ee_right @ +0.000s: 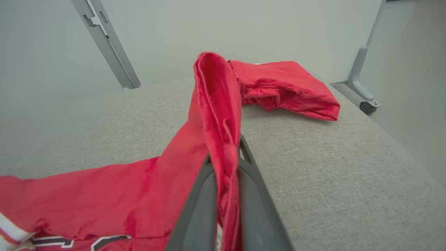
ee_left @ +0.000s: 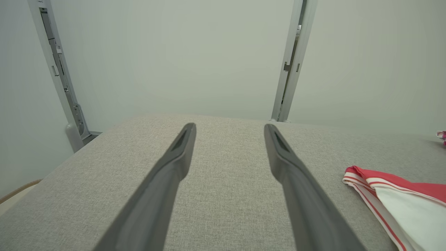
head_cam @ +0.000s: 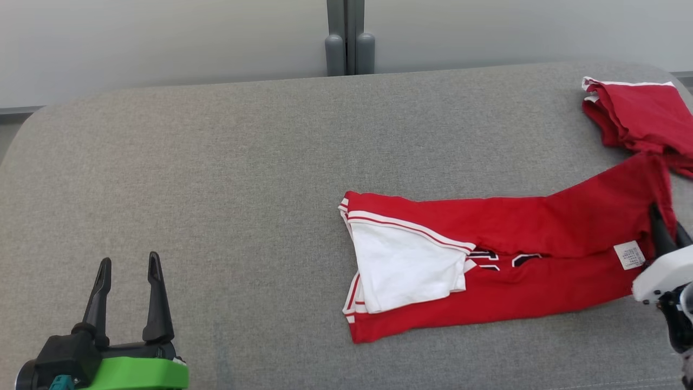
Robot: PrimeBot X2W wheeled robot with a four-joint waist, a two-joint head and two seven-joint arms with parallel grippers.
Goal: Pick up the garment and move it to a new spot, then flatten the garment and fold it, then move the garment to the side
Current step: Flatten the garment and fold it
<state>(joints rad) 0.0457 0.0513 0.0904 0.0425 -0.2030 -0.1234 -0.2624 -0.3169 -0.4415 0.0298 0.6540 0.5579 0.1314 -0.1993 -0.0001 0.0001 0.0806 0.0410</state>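
Observation:
The garment [head_cam: 503, 260] is a red jersey with white panel and striped trim, lying lengthwise at the right of the grey padded table [head_cam: 216, 179]. Its right end is bunched and lifted between the fingers of my right gripper [head_cam: 661, 222], which is shut on it. In the right wrist view a ridge of the red fabric [ee_right: 217, 104] rises from between the closed fingers [ee_right: 251, 174]. My left gripper [head_cam: 128, 265] stands open at the lower left over bare table, well left of the garment. The left wrist view has its spread fingers [ee_left: 181, 146] and the garment's striped end [ee_left: 390, 195] at right.
A second red piece of cloth [head_cam: 639, 116] lies folded at the far right corner of the table, close to the table's right edge. Grey posts [head_cam: 349, 49] stand behind the table against a pale wall. A caster foot [ee_right: 366, 101] sits beyond the right edge.

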